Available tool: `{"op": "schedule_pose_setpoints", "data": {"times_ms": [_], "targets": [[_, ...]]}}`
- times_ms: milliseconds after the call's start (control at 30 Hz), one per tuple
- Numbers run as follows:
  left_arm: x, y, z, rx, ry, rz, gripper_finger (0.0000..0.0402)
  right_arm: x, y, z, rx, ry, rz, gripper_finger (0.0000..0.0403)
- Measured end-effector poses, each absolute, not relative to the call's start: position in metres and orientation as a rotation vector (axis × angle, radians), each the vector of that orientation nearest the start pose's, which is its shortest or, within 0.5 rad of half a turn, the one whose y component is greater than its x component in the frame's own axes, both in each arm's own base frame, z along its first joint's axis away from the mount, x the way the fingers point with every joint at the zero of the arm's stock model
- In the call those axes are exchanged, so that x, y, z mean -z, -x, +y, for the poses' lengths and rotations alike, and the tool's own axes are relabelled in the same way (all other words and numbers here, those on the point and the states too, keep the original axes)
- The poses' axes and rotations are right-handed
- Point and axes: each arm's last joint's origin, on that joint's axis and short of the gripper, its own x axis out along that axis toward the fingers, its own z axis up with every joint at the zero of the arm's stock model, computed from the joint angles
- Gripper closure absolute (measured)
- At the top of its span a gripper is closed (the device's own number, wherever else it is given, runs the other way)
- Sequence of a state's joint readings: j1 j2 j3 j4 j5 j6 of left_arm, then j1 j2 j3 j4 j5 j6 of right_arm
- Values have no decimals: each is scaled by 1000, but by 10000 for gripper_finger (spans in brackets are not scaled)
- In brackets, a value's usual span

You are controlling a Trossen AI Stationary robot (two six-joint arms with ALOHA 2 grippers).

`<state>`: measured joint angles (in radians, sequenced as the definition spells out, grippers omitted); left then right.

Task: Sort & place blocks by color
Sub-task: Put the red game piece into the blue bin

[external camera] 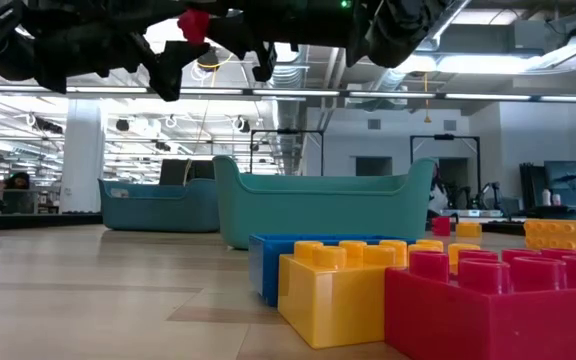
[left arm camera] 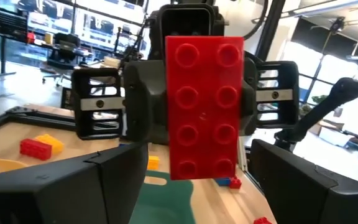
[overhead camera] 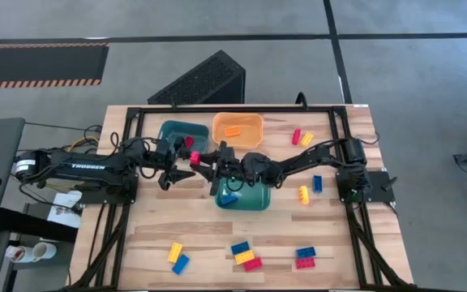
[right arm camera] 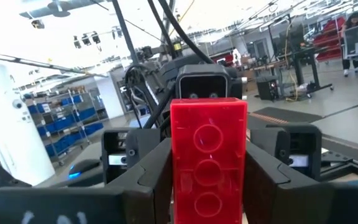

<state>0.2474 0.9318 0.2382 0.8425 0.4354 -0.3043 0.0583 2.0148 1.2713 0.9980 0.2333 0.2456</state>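
Above the middle of the bench (overhead camera: 144, 239) the two arms met nose to nose, the left arm reaching in from the left side and the right arm from the right. The right gripper (right arm camera: 207, 146) had its jaws closed on a red block (left arm camera: 204, 106), pressing on its two long sides, so the block hung in the air between the two grippers, above the gap between the trays. Its studded face was turned toward the left gripper (left arm camera: 197, 149), whose jaws stood open on either side of the block with a gap showing on both sides, not touching it. Just under the right arm sat a teal tray (overhead camera: 258, 200) with a blue block (overhead camera: 229, 199) in it. A second teal tray (overhead camera: 177, 130) stood toward the far edge, with a red block lying inside it, and an orange tray (overhead camera: 250, 120) beside it held one orange-yellow block (overhead camera: 232, 130). The other blocks lay loose on the bench: a red one (overhead camera: 296, 136) touching a yellow one (overhead camera: 306, 139) near the far right, a blue one (overhead camera: 317, 183) and a yellow one (overhead camera: 303, 194) near the right arm's base, and along the near edge a yellow and blue pair (overhead camera: 177, 258), a blue, yellow and red cluster (overhead camera: 246, 256), and a blue block on a red one (overhead camera: 305, 258).
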Motion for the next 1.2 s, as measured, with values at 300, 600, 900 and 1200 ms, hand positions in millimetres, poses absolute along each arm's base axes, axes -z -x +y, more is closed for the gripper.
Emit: {"op": "schedule_pose_setpoints", "data": {"times_ms": [300,600,900,1200], "targets": [[-219,-180,34,182,242,-118,155,-244,-447,15,154,-297,-274,238],[-219,-180,34,176,196,-118,268,-244,-447,12,151,-361,-276,220],[-210,-177,41,110,129,-29,298,-241,-448,10,195,-383,-253,163],[-203,-146,72,-263,136,127,289,-235,-448,8,233,-373,-190,148]]}}
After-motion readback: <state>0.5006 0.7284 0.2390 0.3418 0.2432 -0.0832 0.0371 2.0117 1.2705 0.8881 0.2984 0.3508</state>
